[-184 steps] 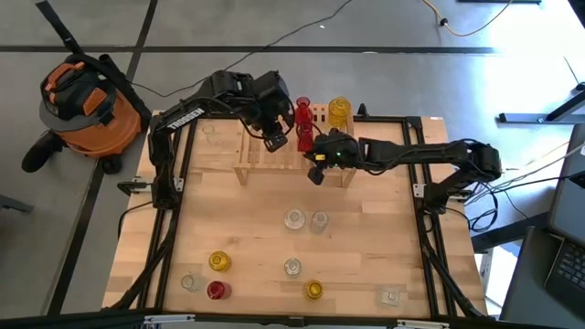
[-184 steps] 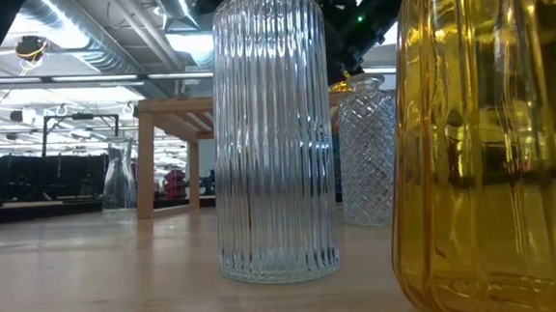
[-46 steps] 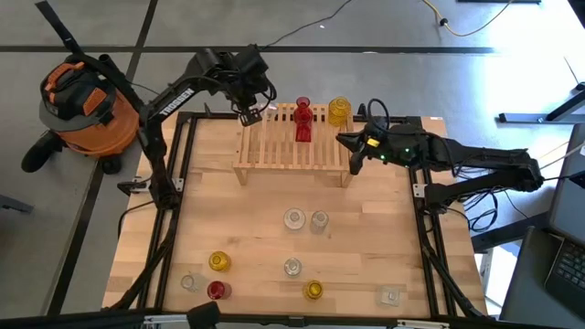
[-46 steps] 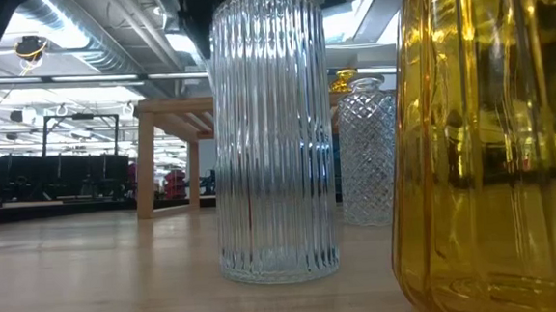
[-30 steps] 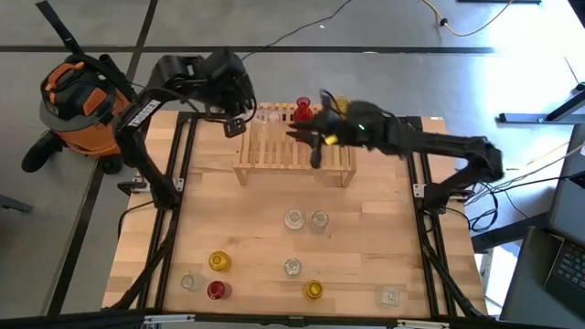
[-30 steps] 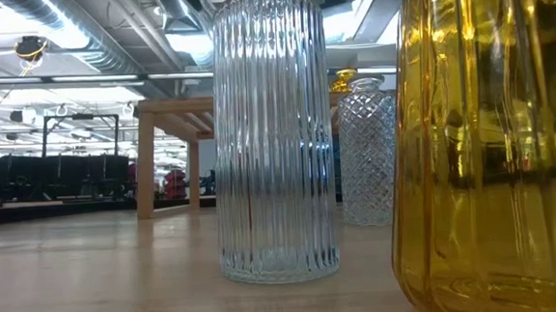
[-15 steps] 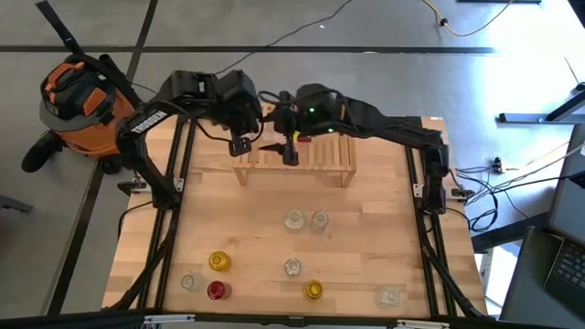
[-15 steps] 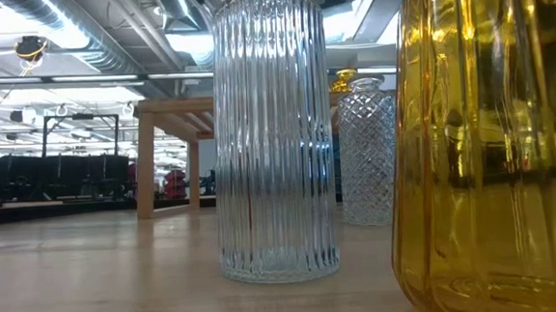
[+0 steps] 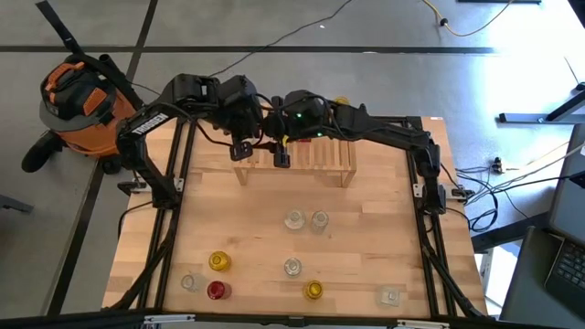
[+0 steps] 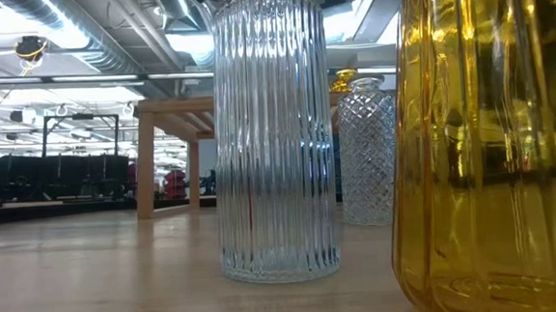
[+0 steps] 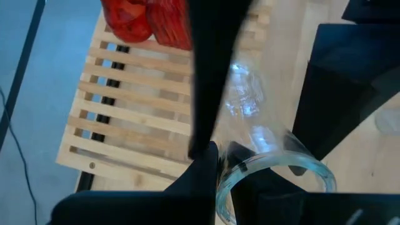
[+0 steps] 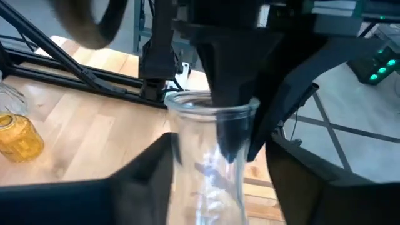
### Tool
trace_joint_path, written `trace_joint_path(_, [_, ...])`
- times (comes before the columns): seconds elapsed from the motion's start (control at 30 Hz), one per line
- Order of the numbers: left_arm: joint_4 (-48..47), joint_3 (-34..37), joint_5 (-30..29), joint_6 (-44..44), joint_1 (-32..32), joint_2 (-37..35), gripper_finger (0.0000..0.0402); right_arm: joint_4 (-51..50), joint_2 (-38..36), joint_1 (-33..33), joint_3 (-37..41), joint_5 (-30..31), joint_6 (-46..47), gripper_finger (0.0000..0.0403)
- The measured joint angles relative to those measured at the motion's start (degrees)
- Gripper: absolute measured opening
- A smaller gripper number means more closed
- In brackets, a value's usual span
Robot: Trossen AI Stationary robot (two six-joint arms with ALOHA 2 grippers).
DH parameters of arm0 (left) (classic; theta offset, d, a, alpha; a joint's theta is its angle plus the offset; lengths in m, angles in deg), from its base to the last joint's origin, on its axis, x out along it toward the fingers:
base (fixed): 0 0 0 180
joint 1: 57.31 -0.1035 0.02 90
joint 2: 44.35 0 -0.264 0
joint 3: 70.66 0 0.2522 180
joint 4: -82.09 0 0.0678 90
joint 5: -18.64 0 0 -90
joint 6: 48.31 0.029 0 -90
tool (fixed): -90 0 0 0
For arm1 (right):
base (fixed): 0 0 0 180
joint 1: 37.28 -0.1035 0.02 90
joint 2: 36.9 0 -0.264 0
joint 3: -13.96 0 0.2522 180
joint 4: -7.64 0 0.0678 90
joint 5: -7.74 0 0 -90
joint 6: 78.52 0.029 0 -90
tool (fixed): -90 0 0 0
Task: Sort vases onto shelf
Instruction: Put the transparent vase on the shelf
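Observation:
A clear vase (image 12: 209,156) hangs over the left part of the shelf (image 9: 320,157), with my left gripper (image 9: 243,149) shut on its mouth. My right gripper (image 9: 280,157) is open, level with the vase body. One finger (image 12: 147,172) stands on each side of the body, and I see no touch. A red vase (image 11: 150,25) stands on the shelf slats beyond it. A yellow vase (image 9: 340,100) at the shelf's far edge is mostly hidden by the right arm. My left gripper holds the clear vase by its rim (image 11: 240,164), one finger (image 12: 231,131) inside the mouth and the other outside. The fingers come steeply from above. The vase hangs roughly upright below them, over the slats (image 11: 125,119).
Several vases stand on the table's near half: clear ones (image 9: 293,218) (image 9: 318,220) (image 9: 292,267), yellow ones (image 9: 219,262) (image 9: 313,290), a red one (image 9: 216,291). A ribbed clear vase (image 10: 272,137) and a yellow vase (image 10: 490,143) fill the low view. An orange vacuum (image 9: 87,100) sits off the table.
My right gripper has swung toward the table's left along the shelf, up to the clear vase and my left gripper. My left gripper has carried the vase a little toward the near edge, over the shelf's left part, then kept still.

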Motion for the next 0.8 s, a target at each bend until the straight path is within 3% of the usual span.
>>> trace_joint_path(0.13, [-0.16,0.03,-0.49,-0.67,0.00,0.00,0.0012,-1.42,-0.09,0.07,0.00,-1.58,-0.12,0.0076])
trace_joint_path(0.3, [-0.82,0.21,-0.94,-0.44,-0.23,-0.36,0.0032,-1.83,-0.24,0.09,-0.02,-2.38,0.04,0.0015])
trace_joint_path(0.47, [-0.18,0.10,-0.73,-0.44,-0.20,-1.38,0.0053,-0.77,-0.11,0.09,0.07,-2.53,1.29,0.0002])
trace_joint_path(0.67, [-0.28,0.10,-0.91,-0.40,-0.22,-1.60,0.0014,-0.79,-0.11,0.07,0.07,-2.73,2.43,0.0001])
trace_joint_path(0.8, [-0.27,0.10,-0.90,-0.40,-0.23,-1.70,0.0014,-0.37,-0.11,0.07,0.07,-3.24,2.97,0.0001])
